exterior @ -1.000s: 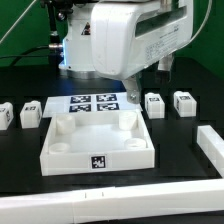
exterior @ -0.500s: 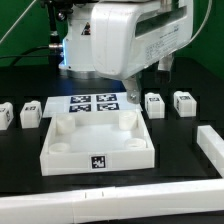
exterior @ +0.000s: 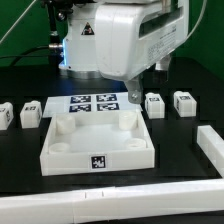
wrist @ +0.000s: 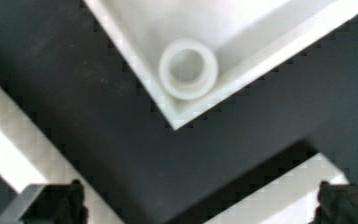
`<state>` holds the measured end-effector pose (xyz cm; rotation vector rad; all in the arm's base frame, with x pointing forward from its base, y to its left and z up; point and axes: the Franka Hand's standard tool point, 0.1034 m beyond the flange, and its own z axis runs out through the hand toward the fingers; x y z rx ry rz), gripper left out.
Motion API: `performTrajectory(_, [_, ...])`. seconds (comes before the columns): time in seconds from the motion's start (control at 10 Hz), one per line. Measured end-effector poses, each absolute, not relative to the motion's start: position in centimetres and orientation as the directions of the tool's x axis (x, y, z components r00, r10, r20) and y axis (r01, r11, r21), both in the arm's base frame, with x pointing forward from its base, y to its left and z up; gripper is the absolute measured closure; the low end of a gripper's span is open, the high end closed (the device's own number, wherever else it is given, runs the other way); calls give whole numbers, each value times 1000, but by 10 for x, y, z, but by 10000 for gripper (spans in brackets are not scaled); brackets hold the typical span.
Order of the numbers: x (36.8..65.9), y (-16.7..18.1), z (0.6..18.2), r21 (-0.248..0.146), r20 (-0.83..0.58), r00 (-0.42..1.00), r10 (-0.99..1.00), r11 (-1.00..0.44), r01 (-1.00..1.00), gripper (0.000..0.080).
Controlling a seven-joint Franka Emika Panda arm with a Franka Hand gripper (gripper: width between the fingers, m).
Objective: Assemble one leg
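Note:
Four small white legs with tags stand on the black table: two at the exterior view's left (exterior: 5, 113) (exterior: 31, 112) and two at its right (exterior: 154, 104) (exterior: 184, 101). The large white square panel (exterior: 97, 150) lies in the middle. My gripper (exterior: 131, 92) hangs above the panel's near right corner. In the wrist view the gripper (wrist: 197, 208) is open and empty, its fingertips (wrist: 51, 205) wide apart. Below it is a panel corner with a round socket (wrist: 188, 70).
The marker board (exterior: 93, 102) lies behind the panel. A long white bar (exterior: 100, 205) runs along the front edge and another white bar (exterior: 210, 145) lies at the exterior view's right. Cables and a green surface are at the back.
The arm's body has shifted slightly toward the exterior view's right. The panel and the legs have not moved.

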<state>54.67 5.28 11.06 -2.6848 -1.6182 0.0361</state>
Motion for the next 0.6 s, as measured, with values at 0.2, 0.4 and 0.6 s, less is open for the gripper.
performTrajectory(0.2, [516,33,109,-30,-19,245,969,-245,969,150])
performTrajectory(0.4, [519,32,108,-32,-19,60,998,-61,998,150])
performTrajectory(0.6, [518,29,107,-36,-17,-94,995,94,995,150])
